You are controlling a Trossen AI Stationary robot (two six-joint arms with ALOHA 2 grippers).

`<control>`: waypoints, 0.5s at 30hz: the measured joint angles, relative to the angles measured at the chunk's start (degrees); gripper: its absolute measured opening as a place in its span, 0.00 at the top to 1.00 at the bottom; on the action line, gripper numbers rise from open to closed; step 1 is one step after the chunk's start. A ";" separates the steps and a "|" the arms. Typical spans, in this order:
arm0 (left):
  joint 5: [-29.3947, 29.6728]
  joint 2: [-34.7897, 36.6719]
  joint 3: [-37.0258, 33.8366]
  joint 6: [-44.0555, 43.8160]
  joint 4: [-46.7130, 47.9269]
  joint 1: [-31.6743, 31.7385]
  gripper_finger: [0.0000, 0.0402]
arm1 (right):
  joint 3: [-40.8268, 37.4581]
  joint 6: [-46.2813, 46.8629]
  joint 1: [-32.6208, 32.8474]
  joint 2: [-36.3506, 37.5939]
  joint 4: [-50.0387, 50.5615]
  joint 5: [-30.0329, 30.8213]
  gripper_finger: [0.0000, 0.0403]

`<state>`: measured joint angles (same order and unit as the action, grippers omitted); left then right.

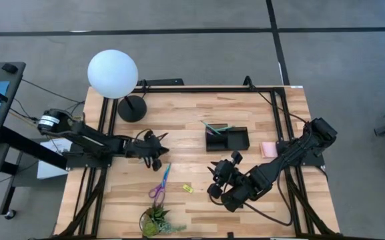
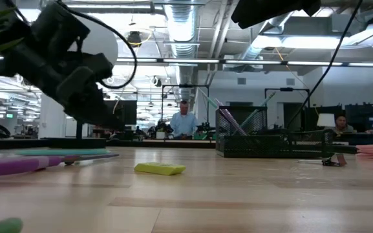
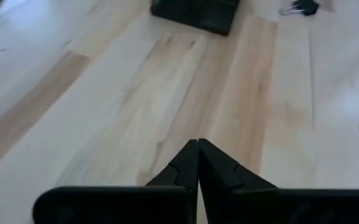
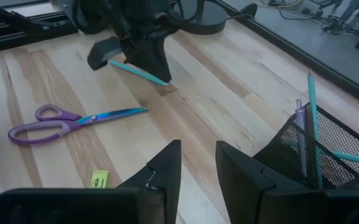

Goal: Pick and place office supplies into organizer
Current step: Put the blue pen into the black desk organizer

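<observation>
My left gripper (image 1: 160, 151) (image 3: 198, 146) hovers shut over the table's left middle, and its own view shows nothing between the fingers. In the right wrist view a teal pen (image 4: 139, 73) lies slanted right at that gripper (image 4: 157, 70). Purple-handled scissors (image 1: 159, 185) (image 4: 73, 119) and a yellow piece (image 1: 187, 189) (image 4: 99, 180) lie flat on the wood nearer the front edge. The black mesh organizer (image 1: 227, 139) (image 4: 335, 155) holds pens upright. A pink pad (image 1: 268, 149) lies to its right. My right gripper (image 1: 217, 175) (image 4: 198, 152) hangs open, its fingers a little apart, with nothing between them. My left gripper is shut with its tips above the wood past the teal pen's end. They do not touch the pen. Its own wrist view shows the two fingers closed on each other with bare wood beyond.
A lamp with a white globe (image 1: 113, 74) and round black base (image 1: 132, 109) stands at the far left. A small green plant (image 1: 157, 223) sits at the front edge. A black clip (image 3: 300, 7) lies by the organizer. Bare wood lies between the two grippers.
</observation>
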<state>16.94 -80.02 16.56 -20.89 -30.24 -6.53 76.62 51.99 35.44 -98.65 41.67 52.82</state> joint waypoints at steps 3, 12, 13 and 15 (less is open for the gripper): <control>-0.46 -4.46 1.28 0.48 -2.86 1.27 1.00 | 0.00 0.02 0.00 0.00 0.01 0.00 0.77; 5.54 -2.39 1.75 -3.73 0.72 0.49 1.00 | 0.00 0.04 0.92 0.00 0.33 0.00 0.77; 6.56 -0.20 1.53 -4.54 3.70 0.13 1.00 | 0.00 0.03 1.04 0.00 0.33 0.01 0.77; 9.42 5.12 0.77 -7.58 12.26 -1.26 1.00 | 0.00 0.06 1.31 0.00 0.37 0.00 0.77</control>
<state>26.37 -74.90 17.33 -28.46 -17.98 -7.79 76.62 52.05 36.75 -98.65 42.04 52.82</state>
